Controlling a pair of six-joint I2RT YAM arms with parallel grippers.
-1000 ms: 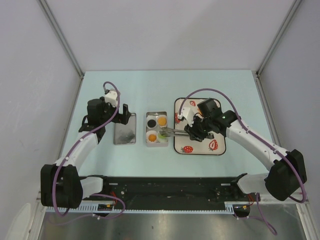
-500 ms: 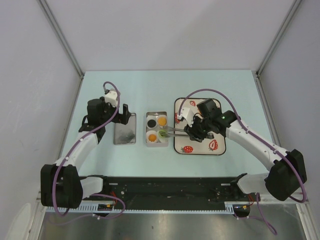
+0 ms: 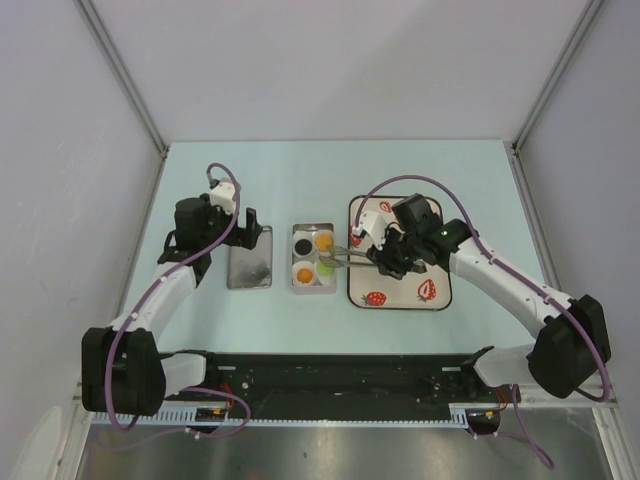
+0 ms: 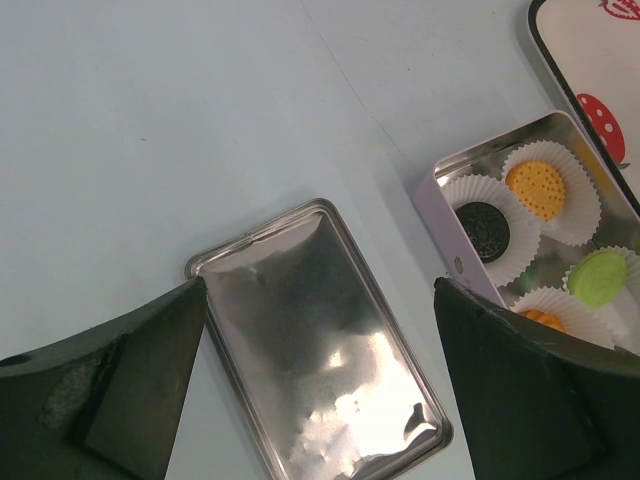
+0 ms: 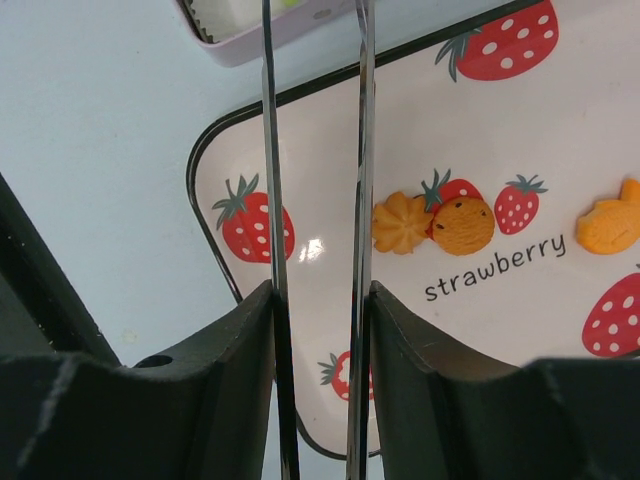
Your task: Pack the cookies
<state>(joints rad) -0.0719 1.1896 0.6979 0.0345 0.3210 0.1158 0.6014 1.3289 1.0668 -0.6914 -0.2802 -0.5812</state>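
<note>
Cookies sit second in line, reading from the left. First comes the left hand [image 4: 320, 300], spread wide and holding nothing above the tin lid [image 3: 250, 258], which lies flat on the worktop [image 3: 300, 170] near the tin [image 4: 440, 195]. In that tin, white paper cups [image 4: 470, 190] hold the black cookie [image 4: 484, 218], two orange cookies [image 4: 535, 189] and the green cookie [image 4: 598, 277]. The metal tongs [image 5: 268, 150] reach in over the green cookie with their blades apart and nothing between them. The right hand [image 5: 318, 300] is clamped on the tongs above the strawberry tray [image 5: 480, 130].

The step looks like backing the tongs out. Lift first, blades kept apart, so the tips miss the pleated cup and the tin's right wall, then draw right. The tray edge lies just beside the tin, and bare worktop shows beyond both.
</note>
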